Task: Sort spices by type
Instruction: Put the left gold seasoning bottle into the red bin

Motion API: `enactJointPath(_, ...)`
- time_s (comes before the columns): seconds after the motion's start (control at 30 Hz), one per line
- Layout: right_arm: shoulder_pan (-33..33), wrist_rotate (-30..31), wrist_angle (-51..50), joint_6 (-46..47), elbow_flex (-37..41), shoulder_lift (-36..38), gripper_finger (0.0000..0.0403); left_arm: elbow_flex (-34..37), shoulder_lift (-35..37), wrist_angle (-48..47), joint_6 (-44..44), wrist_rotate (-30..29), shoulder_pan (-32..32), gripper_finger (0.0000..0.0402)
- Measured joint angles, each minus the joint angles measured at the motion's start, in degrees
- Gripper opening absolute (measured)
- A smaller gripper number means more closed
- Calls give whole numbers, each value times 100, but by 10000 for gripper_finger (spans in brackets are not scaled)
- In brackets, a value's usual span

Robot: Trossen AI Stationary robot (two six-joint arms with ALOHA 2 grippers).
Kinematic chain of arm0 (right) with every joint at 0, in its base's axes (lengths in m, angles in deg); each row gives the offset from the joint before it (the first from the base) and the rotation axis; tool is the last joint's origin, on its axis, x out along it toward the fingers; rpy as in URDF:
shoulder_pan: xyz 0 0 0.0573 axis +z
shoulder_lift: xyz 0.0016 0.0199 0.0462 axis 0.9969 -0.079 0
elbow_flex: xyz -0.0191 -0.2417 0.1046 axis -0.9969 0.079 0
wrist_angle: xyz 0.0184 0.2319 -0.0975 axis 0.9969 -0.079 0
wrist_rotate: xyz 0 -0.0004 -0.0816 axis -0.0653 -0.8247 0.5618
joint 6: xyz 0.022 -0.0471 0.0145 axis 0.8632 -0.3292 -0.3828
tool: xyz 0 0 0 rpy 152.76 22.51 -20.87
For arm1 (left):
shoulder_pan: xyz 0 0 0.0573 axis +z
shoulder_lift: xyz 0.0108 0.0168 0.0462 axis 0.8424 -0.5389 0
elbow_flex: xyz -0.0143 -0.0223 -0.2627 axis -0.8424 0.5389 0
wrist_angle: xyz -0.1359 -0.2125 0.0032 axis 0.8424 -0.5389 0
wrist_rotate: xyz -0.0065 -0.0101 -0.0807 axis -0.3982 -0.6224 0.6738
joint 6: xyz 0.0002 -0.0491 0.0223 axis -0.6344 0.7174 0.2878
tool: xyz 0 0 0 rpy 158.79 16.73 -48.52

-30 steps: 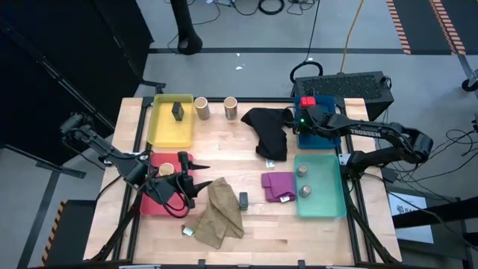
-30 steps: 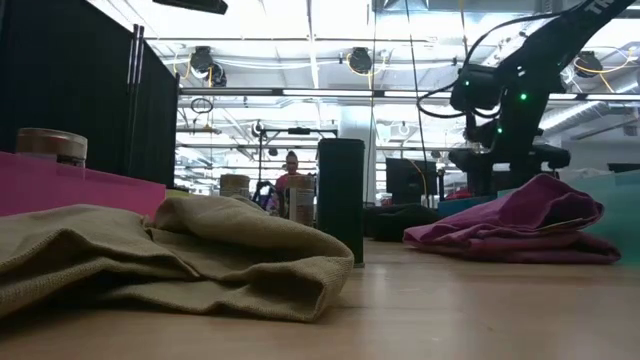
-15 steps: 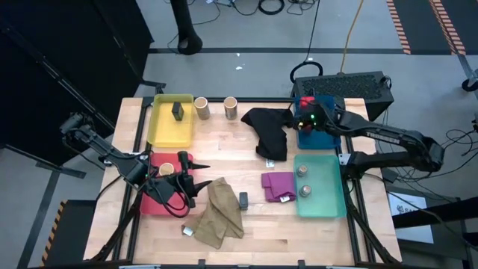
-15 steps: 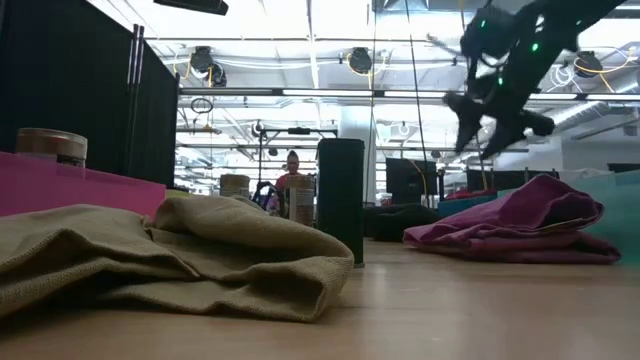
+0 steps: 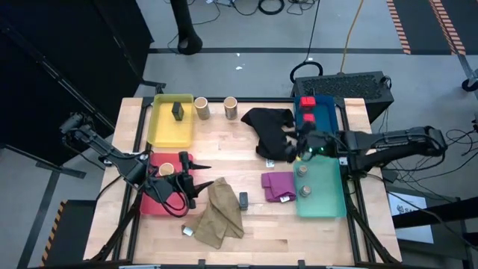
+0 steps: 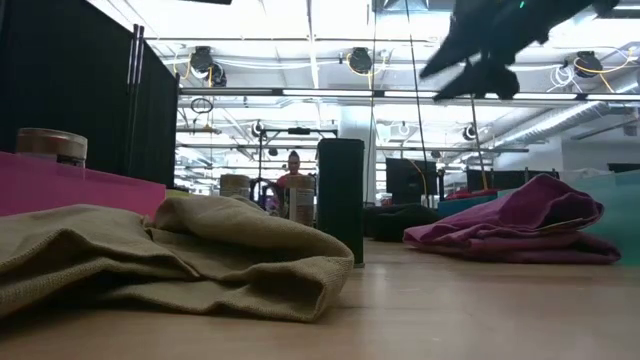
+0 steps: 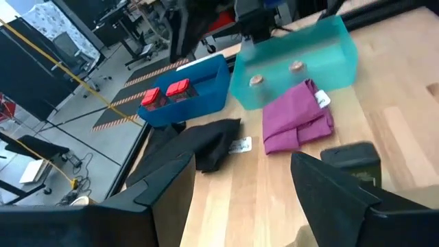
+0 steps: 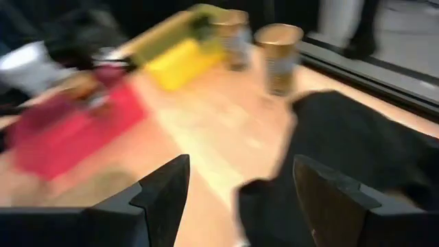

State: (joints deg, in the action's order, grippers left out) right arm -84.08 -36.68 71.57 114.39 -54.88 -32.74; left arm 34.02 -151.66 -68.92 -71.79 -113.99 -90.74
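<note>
Two tan cylinders (image 5: 202, 108) (image 5: 231, 107) stand on the table beside the yellow tray (image 5: 160, 131), which holds a dark grey block (image 5: 178, 110). A third tan cylinder (image 5: 166, 170) stands in the red tray (image 5: 153, 202). A second dark block (image 5: 243, 199) stands upright on the table. Red boxes (image 5: 306, 102) sit in the blue tray (image 5: 328, 112), and two grey jars (image 5: 302, 170) (image 5: 305, 191) in the teal tray (image 5: 328, 187). My right gripper (image 5: 293, 147) hangs open and raised over the black cloth's right edge. My left gripper (image 5: 196, 181) is open beside the red tray.
A black cloth (image 5: 270, 131), a purple cloth (image 5: 278, 185) and a khaki cloth (image 5: 222, 213) lie on the table's middle and near part. Bare wood shows between the yellow tray and the black cloth. A person stands beyond the far edge (image 5: 183, 22).
My right gripper has risen out of the blue tray and swung toward the table's near edge and a little left, ending high over the black cloth's right edge. The left arm and all containers have kept still.
</note>
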Motion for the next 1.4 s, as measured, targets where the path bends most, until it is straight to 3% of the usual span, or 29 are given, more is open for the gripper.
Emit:
enactJointPath(0.2,765,-19,574,-266,-2,34,242,-2,-11,469,3,15,-2,247)
enactJointPath(0.33,1036,-187,446,-266,-2,21,242,-4,-13,666,45,20,-2,247)
enactJointPath(0.5,1275,-943,373,-363,-2,-64,242,-4,-22,718,65,19,-2,247)
enactJointPath(0.87,1336,-979,307,-425,-2,147,242,-108,-20,1571,349,17,515,247)
enactJointPath(1.0,1329,-933,141,-451,-2,306,242,-821,-20,517,696,277,1095,247)
enactJointPath(1.2,1281,-613,44,-585,-2,379,242,-2076,-22,-1720,1213,1463,2434,247)
enactJointPath(1.4,1283,-585,-35,-684,-2,379,242,-2463,-20,-2670,1297,2309,3776,247)
